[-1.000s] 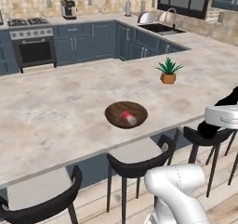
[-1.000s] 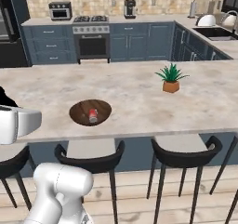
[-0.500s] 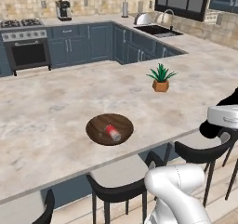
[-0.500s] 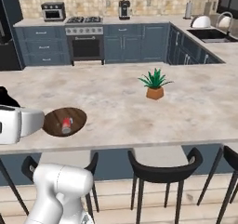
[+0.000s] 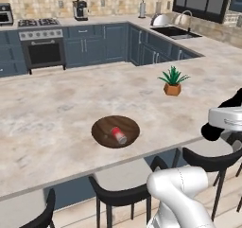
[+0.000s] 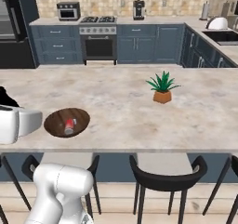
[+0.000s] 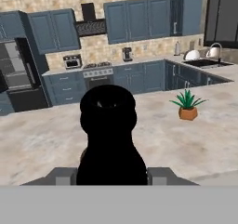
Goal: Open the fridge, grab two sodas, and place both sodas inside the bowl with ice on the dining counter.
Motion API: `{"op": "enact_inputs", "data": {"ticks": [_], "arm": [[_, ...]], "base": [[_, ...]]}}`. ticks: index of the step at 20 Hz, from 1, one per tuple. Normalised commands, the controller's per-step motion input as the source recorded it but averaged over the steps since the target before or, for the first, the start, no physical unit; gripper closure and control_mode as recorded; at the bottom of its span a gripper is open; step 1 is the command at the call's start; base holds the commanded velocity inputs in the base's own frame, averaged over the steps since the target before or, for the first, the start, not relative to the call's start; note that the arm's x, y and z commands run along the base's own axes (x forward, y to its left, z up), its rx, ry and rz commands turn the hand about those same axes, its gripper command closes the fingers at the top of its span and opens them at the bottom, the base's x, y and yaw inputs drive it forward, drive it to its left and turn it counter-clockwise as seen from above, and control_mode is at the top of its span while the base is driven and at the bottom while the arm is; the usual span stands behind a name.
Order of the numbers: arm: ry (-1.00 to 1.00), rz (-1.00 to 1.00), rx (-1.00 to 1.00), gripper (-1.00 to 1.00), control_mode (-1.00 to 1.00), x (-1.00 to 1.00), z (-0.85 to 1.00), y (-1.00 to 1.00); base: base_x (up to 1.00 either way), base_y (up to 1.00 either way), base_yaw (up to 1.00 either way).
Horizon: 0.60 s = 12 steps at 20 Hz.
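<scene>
Lying on its side in the bowl [image 5: 116, 131], a red soda can [image 5: 118, 135] with a silver top rests a little toward the near rim; the right base view shows the same can [image 6: 69, 126] tipped over inside the same dark brown bowl [image 6: 67, 122]. The bowl sits on the dining counter [image 5: 56, 104] close to its near edge, just above the black stools [image 5: 125, 191] tucked under the overhang. Around the bowl the beige stone top is bare on all sides, with wide free surface toward the far edge and toward both ends. A small potted plant [image 5: 172, 82] in an orange pot stands well apart from the bowl, toward the counter's sink-side end, also seen in the right base view [image 6: 161, 87].

A white segment of the arm [image 5: 226, 118] hangs level beside the near edge of the counter, outside the stool line, and its white base joint [image 5: 182, 194] bulges below. In the hand view a dark, rounded silhouette [image 7: 109, 135] fills the middle between the tool [image 7: 111, 174] tips; it looks like a bottle held upright, and the tool is clenched on it.

The black fridge [image 6: 11, 28] stands at the far wall, beside the wall counters with the stove [image 5: 40, 26] and sink [image 5: 177, 30].
</scene>
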Motion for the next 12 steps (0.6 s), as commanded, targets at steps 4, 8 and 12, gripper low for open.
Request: {"op": "enact_inputs", "data": {"ticks": [4,8,12], "arm": [[0.00,0.00,0.00,1.00,1.00,0.00,0.00,0.00],[0.12,0.42,-0.07,1.00,-1.00,0.50,-0.08,0.11],[0.15,0.42,-0.11,1.00,-1.00,0.46,-0.13,0.09]], "base": [[0.52,0.11,0.43],[0.00,0.00,0.00],[0.00,0.00,0.00]]}}
